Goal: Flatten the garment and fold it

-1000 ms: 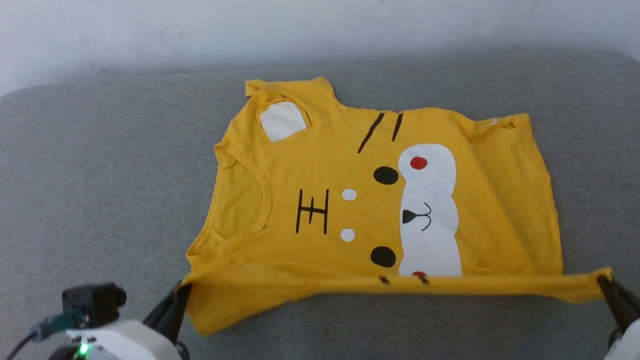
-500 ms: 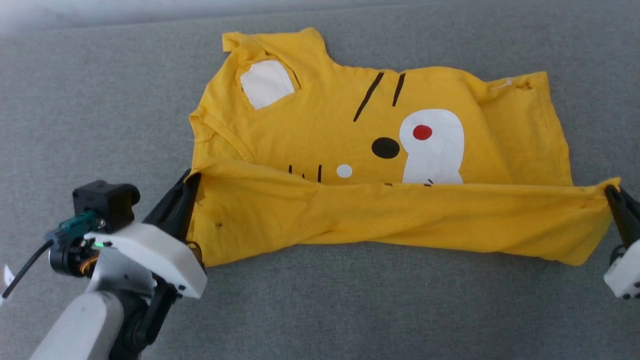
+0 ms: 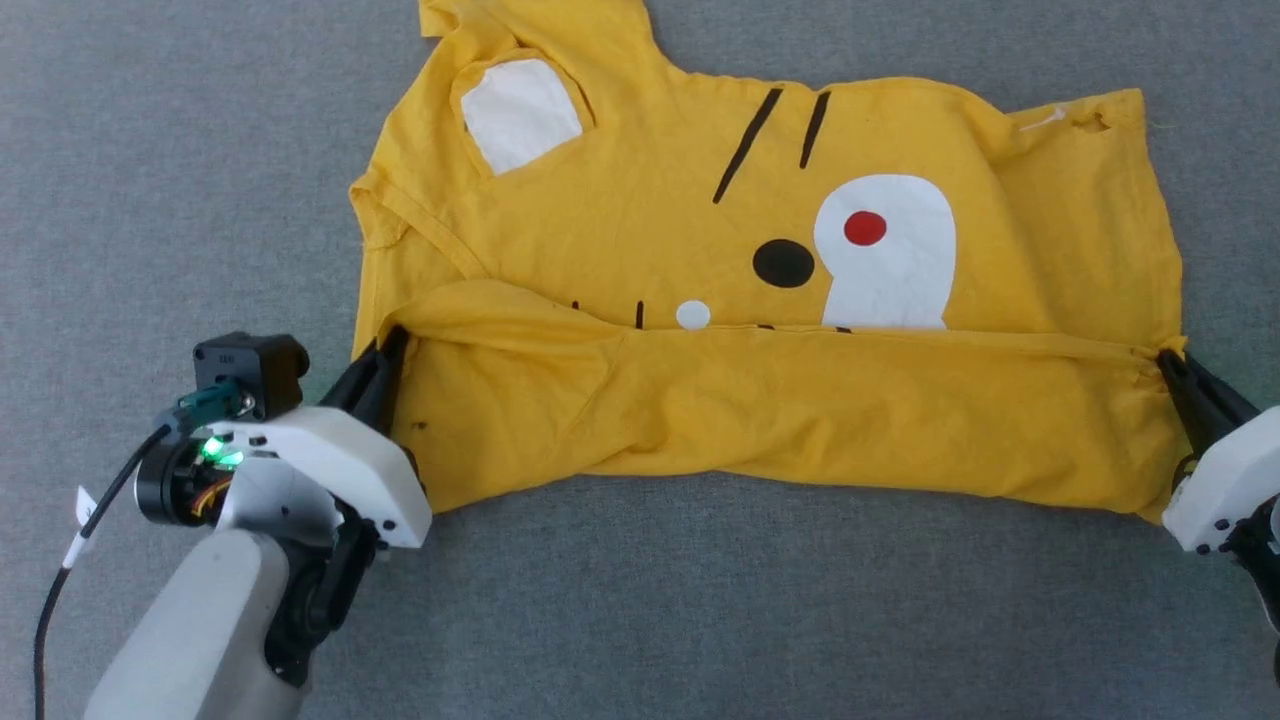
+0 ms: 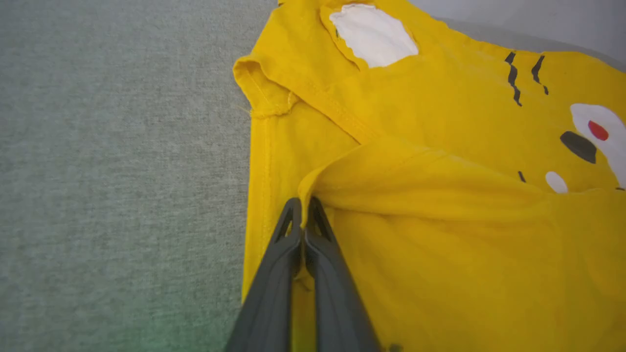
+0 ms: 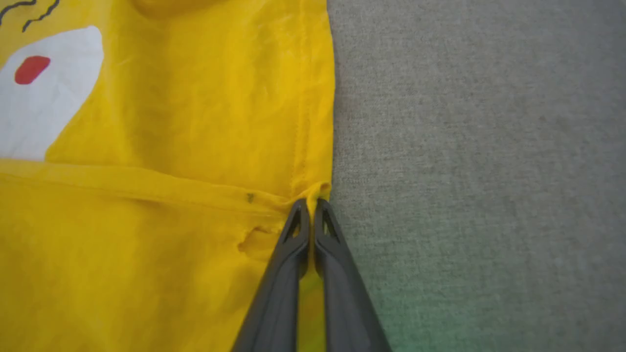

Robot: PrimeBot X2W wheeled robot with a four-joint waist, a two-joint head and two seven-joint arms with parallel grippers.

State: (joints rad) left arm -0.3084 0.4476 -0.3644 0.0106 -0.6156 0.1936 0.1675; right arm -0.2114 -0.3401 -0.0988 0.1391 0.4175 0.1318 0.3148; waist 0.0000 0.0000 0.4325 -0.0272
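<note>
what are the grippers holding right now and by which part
Both hold the garment by its folded-over flap: the left gripper pinches the flap's corner near the neckline, the right gripper its corner at the hem.

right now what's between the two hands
A folded-over plain yellow band of the garment spans from the left hand to the right hand, both shut on it, seen in the head view.

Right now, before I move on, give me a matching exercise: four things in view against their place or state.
Things:
1 left gripper
2 right gripper
3 red dot
4 black oval

Places or states:
A on the big white patch
B shut on the hem end of the garment
C on yellow, beside the big white patch
D shut on the garment's neck end

Pairs: 1-D, 2-B, 3-A, 4-C
</note>
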